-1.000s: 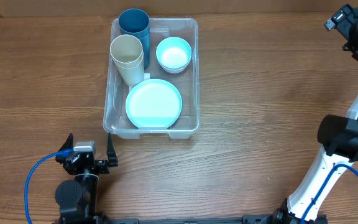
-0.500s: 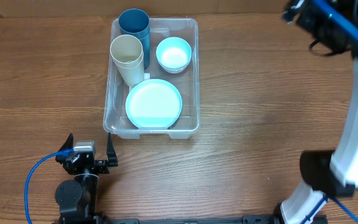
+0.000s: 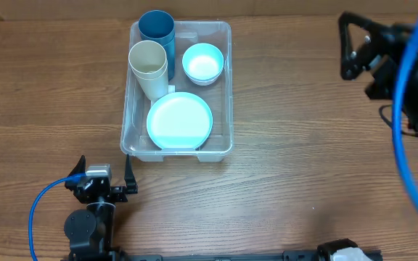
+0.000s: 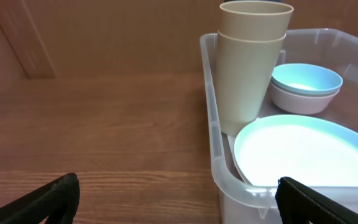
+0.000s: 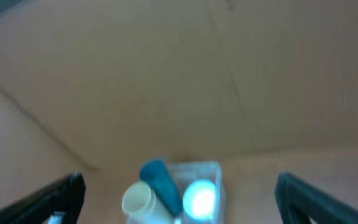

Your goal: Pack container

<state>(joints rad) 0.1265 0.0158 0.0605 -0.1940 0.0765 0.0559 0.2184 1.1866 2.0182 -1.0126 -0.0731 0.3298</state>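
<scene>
The clear plastic container (image 3: 227,87) sits on the table at upper middle. It holds a dark blue cup (image 3: 156,27), stacked cream cups (image 3: 148,64), a light blue bowl (image 3: 202,62) and a light blue plate (image 3: 179,120). My left gripper (image 3: 128,180) is open and empty just below the container's front left corner; the left wrist view shows the container rim (image 4: 215,143) and cream cups (image 4: 252,56). My right gripper (image 3: 354,45) is open, empty and raised high at the right; its blurred wrist view shows the container (image 5: 211,168) far below.
A blue cable (image 3: 38,210) loops from the left arm's base at the lower left. The right arm's blue cable (image 3: 405,109) and links hang over the table's right side. A brown wall (image 4: 73,31) stands behind the table.
The right arm has swung over the table's right side, its gripper moving from the far upper right corner toward the left and up nearer the camera. The left arm and container have not moved.
</scene>
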